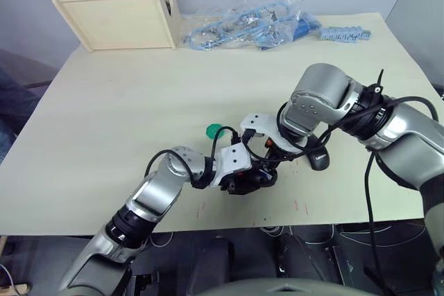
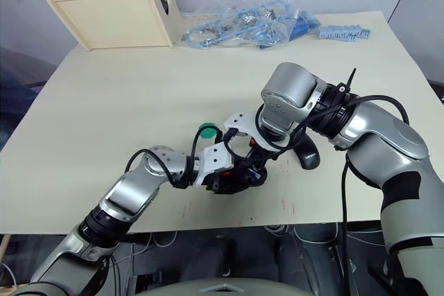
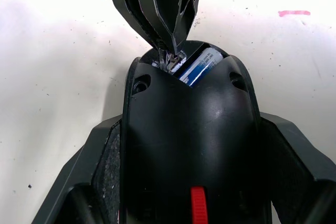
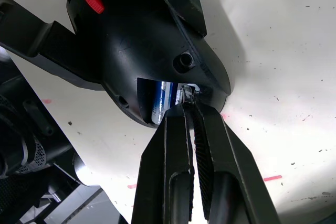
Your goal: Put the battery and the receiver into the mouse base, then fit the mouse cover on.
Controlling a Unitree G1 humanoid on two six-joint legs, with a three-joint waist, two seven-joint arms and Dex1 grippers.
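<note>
My left gripper (image 1: 244,179) is shut on the mouse base (image 3: 191,145), a black shell with a red scroll wheel, held just above the table near its front edge. The blue battery (image 3: 198,66) lies in the base's open compartment. My right gripper (image 4: 190,103) reaches in from the right. It is shut on the receiver (image 4: 187,94), a tiny piece with a silvery end, at the mouth of the compartment beside the battery. The mouse cover (image 1: 318,157), smooth and black, lies on the table just right of both grippers.
A green octagonal disc (image 1: 216,130) lies just behind the left gripper. Pale wooden boxes (image 1: 118,15) stand at the back left, with clear bags of blue parts (image 1: 250,25) and a blue strip (image 1: 345,33) along the back edge. The table's front edge (image 1: 229,225) is close.
</note>
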